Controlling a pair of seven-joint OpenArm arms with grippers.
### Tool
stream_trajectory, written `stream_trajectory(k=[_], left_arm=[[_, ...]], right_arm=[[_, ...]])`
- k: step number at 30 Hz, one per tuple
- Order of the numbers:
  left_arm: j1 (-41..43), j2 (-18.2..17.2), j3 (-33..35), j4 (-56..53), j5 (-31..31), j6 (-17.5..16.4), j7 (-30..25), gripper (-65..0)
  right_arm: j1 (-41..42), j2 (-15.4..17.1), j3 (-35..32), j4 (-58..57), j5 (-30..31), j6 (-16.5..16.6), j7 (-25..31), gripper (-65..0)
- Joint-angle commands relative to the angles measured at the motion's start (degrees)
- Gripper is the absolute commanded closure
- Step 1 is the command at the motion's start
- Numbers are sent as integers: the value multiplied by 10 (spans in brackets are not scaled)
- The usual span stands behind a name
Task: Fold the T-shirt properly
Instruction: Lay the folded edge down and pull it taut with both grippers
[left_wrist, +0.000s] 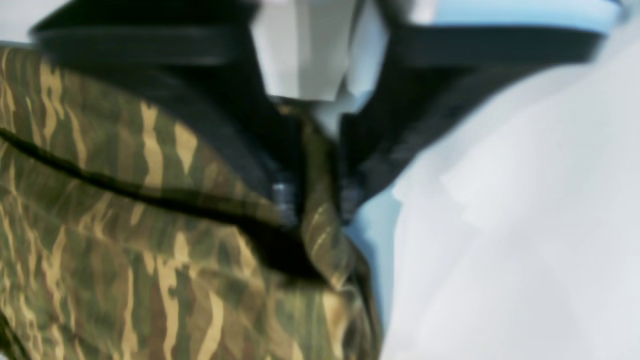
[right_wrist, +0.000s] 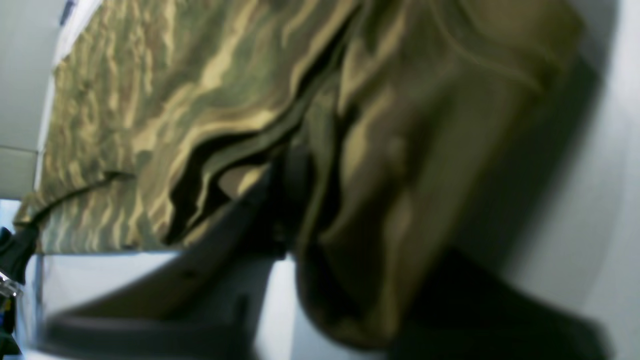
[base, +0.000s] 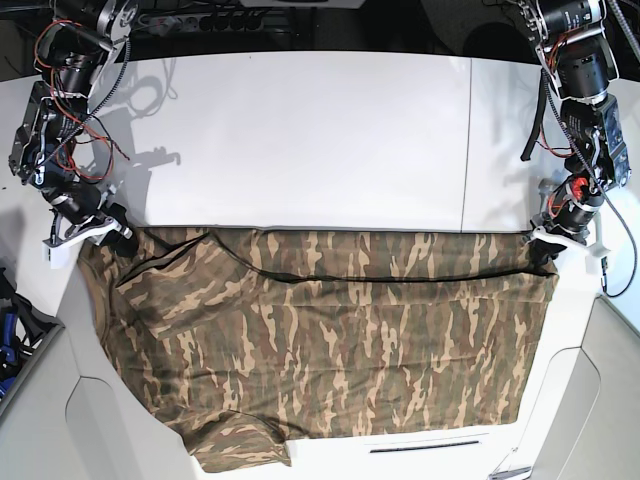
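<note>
The camouflage T-shirt (base: 330, 340) lies spread across the near half of the white table, its near edge lying close to the front. A layer is folded over, with its fold edge running across at the far side. My left gripper (base: 545, 252) is shut on the shirt's far right corner; in the left wrist view its fingers (left_wrist: 287, 200) pinch a strip of the cloth (left_wrist: 125, 240). My right gripper (base: 118, 236) is shut on the far left corner; in the right wrist view, bunched cloth (right_wrist: 375, 165) wraps the dark fingers (right_wrist: 287, 200).
The white table (base: 320, 130) stretches bare behind the shirt, with a seam (base: 467, 140) right of centre. Cables and both arms' bases stand at the far corners. A sleeve (base: 240, 445) hangs over the front left edge.
</note>
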Motion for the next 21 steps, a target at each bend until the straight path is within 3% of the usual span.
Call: stream_trajectory(k=[1,2,6,11,21], left_arm=[[-16,-9,-1,7,-6,-10,-7,-27],[-18,-10,-1,7,-6,-23,-5,0],[-21,-10,-1,13,-7,-67,7,0],[-19,-10,-8,47,-7,-66,52,0],[79,-16,-20,165,-29,-67,67,0]], right_arm=[[9,6,0,7,6,3,5,0],[9,7,0,7,6,3,5,0],[9,10,0,7,9,8,3,0],[9,19,0,17,24,9,-27,0],[-49,32,1,96,67,10,-80,0]])
